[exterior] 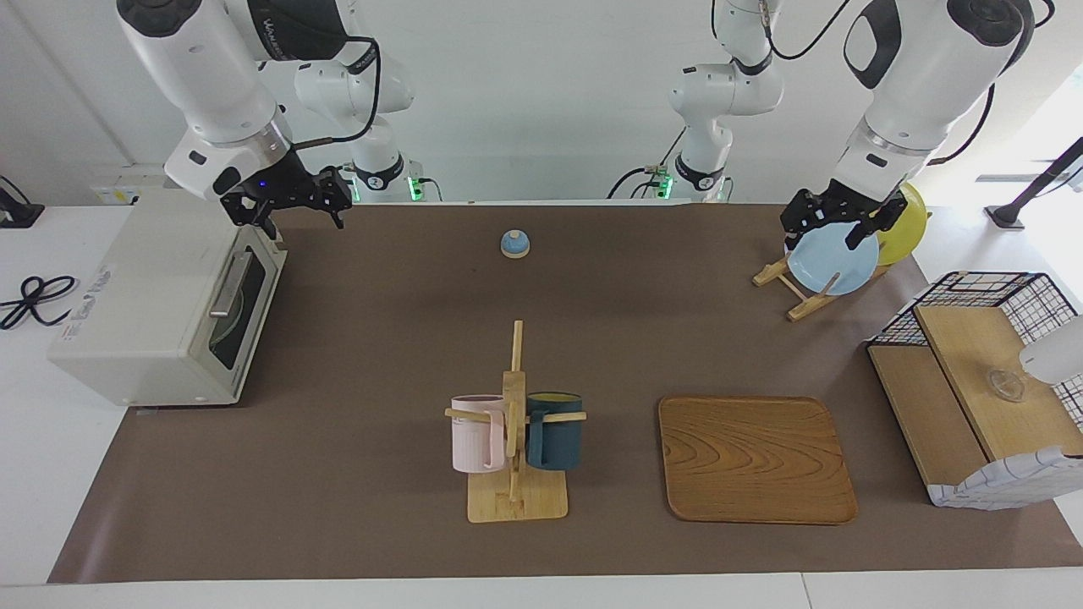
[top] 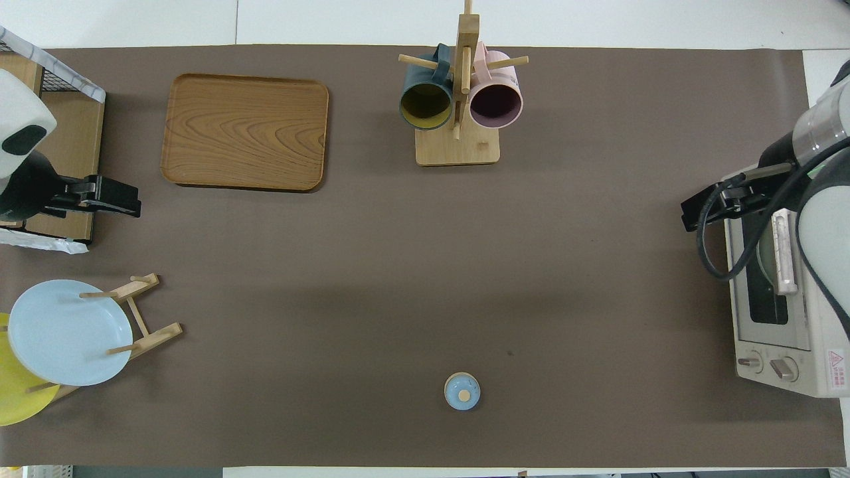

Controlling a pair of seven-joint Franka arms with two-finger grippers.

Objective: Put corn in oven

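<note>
**Brown-Covered Surface and Its Load**

Carries an off-white oven (exterior: pixel 161 309) with shut door at the right arm's end. Near the robots, a small blue lidded pot (exterior: pixel 514 244). Mid-surface (exterior: pixel 381 338), a wooden mug rack (exterior: pixel 514 440); beside it a wooden tray (exterior: pixel 755 459). At the left arm's end, plate rack (exterior: pixel 799 288) and wire-and-wood shelf (exterior: pixel 973 397).

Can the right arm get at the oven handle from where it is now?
Probably yes. The right gripper hangs open over the table in front of the oven, with the handle on the shut door just below it. Nothing stands between them.
</note>
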